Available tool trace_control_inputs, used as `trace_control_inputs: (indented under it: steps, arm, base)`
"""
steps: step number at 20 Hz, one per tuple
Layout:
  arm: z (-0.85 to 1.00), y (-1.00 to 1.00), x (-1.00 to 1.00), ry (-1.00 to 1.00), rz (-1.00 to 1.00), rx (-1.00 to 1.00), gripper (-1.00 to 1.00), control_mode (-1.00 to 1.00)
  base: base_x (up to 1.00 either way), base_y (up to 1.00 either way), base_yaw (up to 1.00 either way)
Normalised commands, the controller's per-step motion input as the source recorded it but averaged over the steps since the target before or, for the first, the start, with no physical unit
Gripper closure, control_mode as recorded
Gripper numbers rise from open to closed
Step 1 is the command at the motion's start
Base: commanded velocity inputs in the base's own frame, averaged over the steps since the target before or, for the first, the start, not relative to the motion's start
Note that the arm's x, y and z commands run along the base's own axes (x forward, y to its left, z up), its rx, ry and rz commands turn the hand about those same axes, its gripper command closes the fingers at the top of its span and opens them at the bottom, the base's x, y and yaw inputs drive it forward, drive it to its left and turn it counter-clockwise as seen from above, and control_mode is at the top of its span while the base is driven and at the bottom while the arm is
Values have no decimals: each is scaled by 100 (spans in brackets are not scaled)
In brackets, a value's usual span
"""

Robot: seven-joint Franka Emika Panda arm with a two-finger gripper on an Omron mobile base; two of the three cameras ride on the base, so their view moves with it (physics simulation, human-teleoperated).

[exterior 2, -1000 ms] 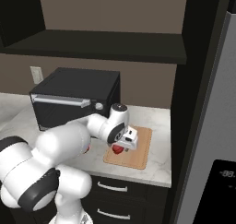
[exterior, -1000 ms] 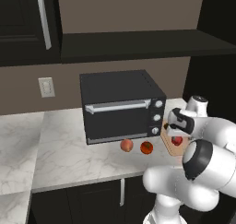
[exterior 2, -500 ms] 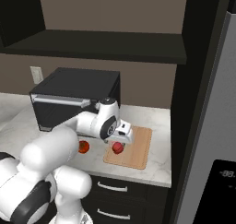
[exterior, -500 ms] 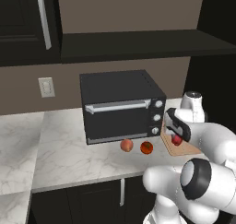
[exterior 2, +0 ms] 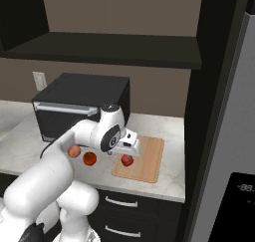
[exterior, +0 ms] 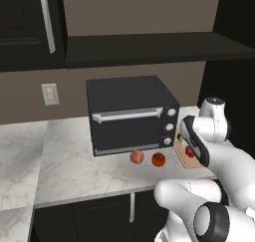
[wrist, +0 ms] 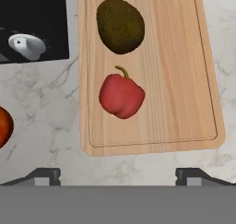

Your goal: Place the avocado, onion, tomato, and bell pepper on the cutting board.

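Note:
The tan cutting board [wrist: 193, 80] lies on the marble counter straight below my gripper [wrist: 119, 176], which is open with nothing between its fingertips. On the board rest the dark olive avocado [wrist: 120, 25] and, nearer the hand, the red bell pepper [wrist: 121, 96]. The tomato [wrist: 2, 126] sits off the board's left side on the counter. From the base I see the pale onion [exterior: 136, 157] and the tomato [exterior: 158, 159] side by side in front of the oven. The bell pepper [exterior 2: 127, 160] lies on the cutting board [exterior 2: 149, 159] under my gripper [exterior 2: 128, 150].
A black toaster oven [exterior: 129, 114] stands at the back, its knob [wrist: 25, 45] close to the board's corner. A dark shelf [exterior: 149, 47] runs overhead. A tall dark fridge panel [exterior 2: 224, 136] bounds the right side. The counter edge [exterior 2: 149, 188] lies just in front of the board.
The hand has drawn back a little above the board and the arm's elbow has swung left. The jaws have spread slightly. The bell pepper lies free on the board.

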Motion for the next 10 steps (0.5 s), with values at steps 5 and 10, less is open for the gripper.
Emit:
trace_control_inputs:
  steps: [5,10]
  arm:
    - [23,22,-30,0,0,0,-100,-100]
    - [13,41,-24,0,0,0,-100,-100]
  base:
    - [0,0,0]
    - [0,0,0]
